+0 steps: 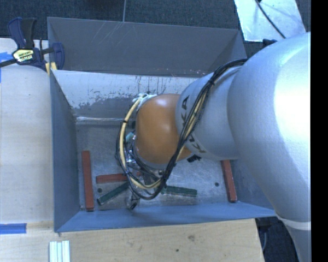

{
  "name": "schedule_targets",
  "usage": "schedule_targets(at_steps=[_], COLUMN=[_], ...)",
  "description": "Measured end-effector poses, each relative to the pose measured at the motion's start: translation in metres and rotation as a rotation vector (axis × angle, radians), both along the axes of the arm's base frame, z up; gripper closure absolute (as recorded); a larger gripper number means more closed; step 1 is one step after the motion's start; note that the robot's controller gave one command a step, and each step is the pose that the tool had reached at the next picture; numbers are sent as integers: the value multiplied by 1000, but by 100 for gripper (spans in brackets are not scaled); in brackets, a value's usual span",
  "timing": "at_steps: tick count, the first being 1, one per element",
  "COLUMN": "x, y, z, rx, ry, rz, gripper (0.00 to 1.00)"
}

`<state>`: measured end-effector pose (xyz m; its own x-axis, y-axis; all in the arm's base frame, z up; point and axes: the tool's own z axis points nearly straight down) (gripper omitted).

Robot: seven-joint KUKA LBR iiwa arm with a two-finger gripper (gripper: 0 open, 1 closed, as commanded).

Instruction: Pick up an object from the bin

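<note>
Hidden: the gripper (pixel 132 202) is mostly buried under its own wrist hardware. Only a dark tip shows low at the front of the bin (pixel 63 157), and I cannot tell whether it is spread or closed. Nothing can be seen held in it. The middle of the bin floor is covered by the wrist. The inner ends of the sticks nearest the wrist run under the cables (pixel 122 141).

Arm pose: the arm (pixel 262 119) comes in from the right and angles down to the left. Its orange cover (pixel 156 130) sits over the bin's centre, with cables looped round it and hanging below. The gripper tip is near the floor, close to the front wall.

Contents, left to right:
- A long red-brown stick (pixel 87 180) lies along the left wall.
- A short red-brown stick (pixel 110 177) lies flat, just left of the wrist.
- A dark green stick (pixel 112 194) lies tilted, with its right end just beside the gripper tip.
- A lighter green stick (pixel 181 190) lies just right of the tip.
- Another red-brown stick (pixel 228 181) lies by the right wall, well apart.
</note>
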<state>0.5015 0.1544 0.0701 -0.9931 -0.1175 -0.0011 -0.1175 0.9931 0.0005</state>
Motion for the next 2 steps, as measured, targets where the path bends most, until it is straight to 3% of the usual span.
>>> schedule_targets(at_steps=[1,2], x=[0,30], y=[0,-32], z=[0,144], rx=[1,1], ry=[-1,-11], rz=[0,-12], gripper=[100,100])
